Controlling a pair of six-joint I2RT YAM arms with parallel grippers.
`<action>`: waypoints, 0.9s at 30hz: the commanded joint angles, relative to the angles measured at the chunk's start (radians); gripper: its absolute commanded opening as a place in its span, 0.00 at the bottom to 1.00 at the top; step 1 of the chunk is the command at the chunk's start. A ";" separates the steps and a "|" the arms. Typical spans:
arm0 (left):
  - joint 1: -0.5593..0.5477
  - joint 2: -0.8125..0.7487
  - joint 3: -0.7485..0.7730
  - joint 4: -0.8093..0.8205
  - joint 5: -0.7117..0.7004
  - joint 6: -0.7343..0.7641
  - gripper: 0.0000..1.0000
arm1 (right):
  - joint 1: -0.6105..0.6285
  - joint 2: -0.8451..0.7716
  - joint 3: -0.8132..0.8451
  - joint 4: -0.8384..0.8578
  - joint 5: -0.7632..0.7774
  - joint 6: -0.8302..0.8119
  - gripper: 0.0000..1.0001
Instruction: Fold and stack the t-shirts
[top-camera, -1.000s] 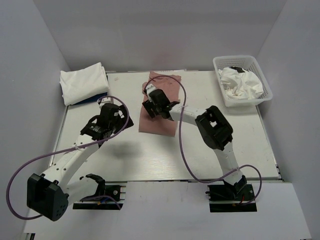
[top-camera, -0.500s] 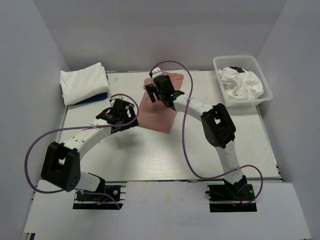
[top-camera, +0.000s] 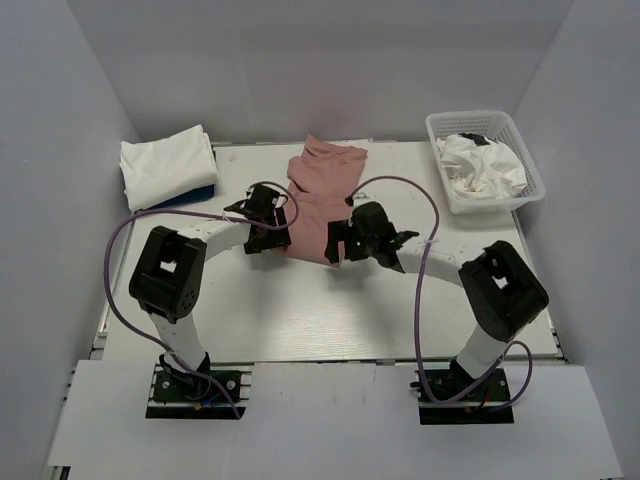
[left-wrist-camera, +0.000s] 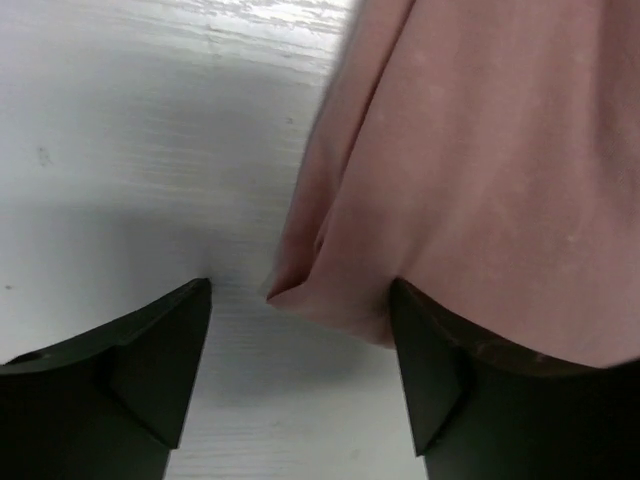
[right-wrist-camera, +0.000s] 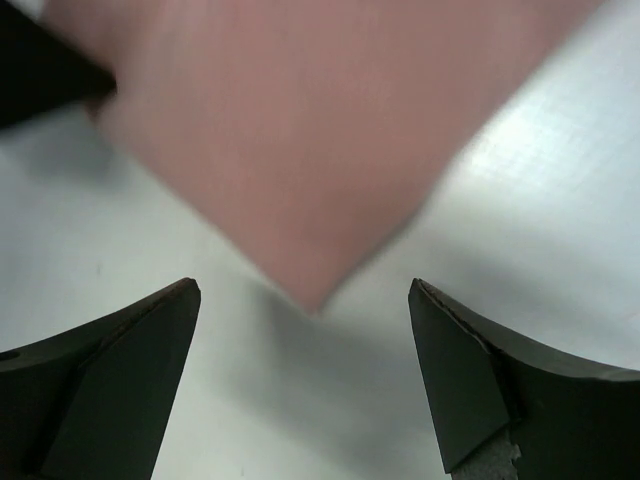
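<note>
White tee (top-camera: 168, 168) lies folded at the far left corner of the table (top-camera: 300, 310). It sits on a blue tee (top-camera: 203, 190), and only a thin blue edge peeks out.

Next comes the left gripper (left-wrist-camera: 300, 290), down low by the left side of the pink tee (top-camera: 322, 192). Its jaws are wide apart. A folded pink corner pokes in between them, and one finger covers part of the cloth.

The pink tee lies in the middle, partly folded, with no picture showing.

The right gripper (right-wrist-camera: 305, 290) is at its near right corner, jaws wide, holding nothing. That close view is blurry.

On the far right, a basket (top-camera: 535, 172) holds crumpled white tees (top-camera: 482, 165). I cannot tell how many.
</note>
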 joint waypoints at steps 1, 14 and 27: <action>0.005 -0.021 -0.016 0.065 0.089 0.019 0.80 | 0.007 -0.064 -0.117 0.159 -0.199 0.105 0.90; 0.005 0.017 -0.103 0.135 0.183 0.008 0.00 | 0.012 -0.012 -0.188 0.222 -0.162 0.108 0.85; -0.015 -0.092 -0.223 0.197 0.206 -0.001 0.00 | 0.016 0.055 -0.137 0.222 -0.139 0.084 0.11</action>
